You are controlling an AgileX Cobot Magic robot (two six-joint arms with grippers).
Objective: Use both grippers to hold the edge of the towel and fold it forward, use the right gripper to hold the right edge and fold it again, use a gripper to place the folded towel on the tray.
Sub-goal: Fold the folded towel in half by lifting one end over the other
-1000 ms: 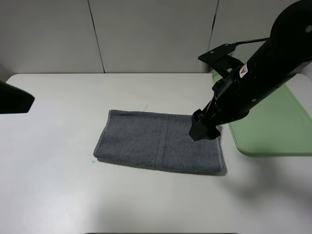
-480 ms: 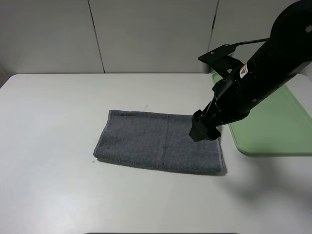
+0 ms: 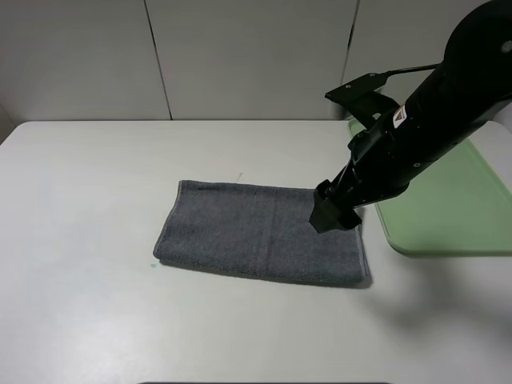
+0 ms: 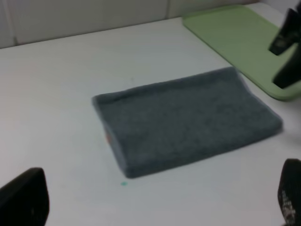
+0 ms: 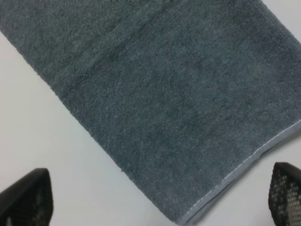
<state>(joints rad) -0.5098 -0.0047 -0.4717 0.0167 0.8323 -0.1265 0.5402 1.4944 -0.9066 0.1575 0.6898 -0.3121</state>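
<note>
Backdrop: pale grey wall panels point(image 3: 240, 56) with dark seams fill the far side in the exterior high view; the left wrist view catches only a thin strip of them.
Worktop: flat white worktop point(image 3: 88, 320), with wide bare room to the left of the towel, in front of it and behind it.
Tray: large pale green plastic tray point(image 3: 468, 208) with a low rim, on the right of the worktop, running out of the picture.
Right arm: bulky black arm point(image 3: 448, 104) slants down from the upper right and covers the tray's left rim in the high view; the left wrist view shows more of that rim.
Towel: dark grey terry towel point(image 3: 248, 232), folded into a long rectangle, lies flat mid-worktop. Its right end is just beside the tray, with a thin white strip between them in the left wrist view. The right wrist view shows its pale stitched hem point(image 5: 244, 162).
Right tool: black two-finger right tool point(image 3: 334, 212) sits over the towel's far right corner. Its own view shows the fingertips point(image 5: 26, 197) spread wide, gripping nothing; contact with the cloth cannot be told.
Left tool: the left tool point(image 4: 157, 202) is outside the high view; in its own view the fingers stand wide apart and empty, well apart from the towel.
Speck: small green mark point(image 3: 153, 265) near the towel's near left corner.
</note>
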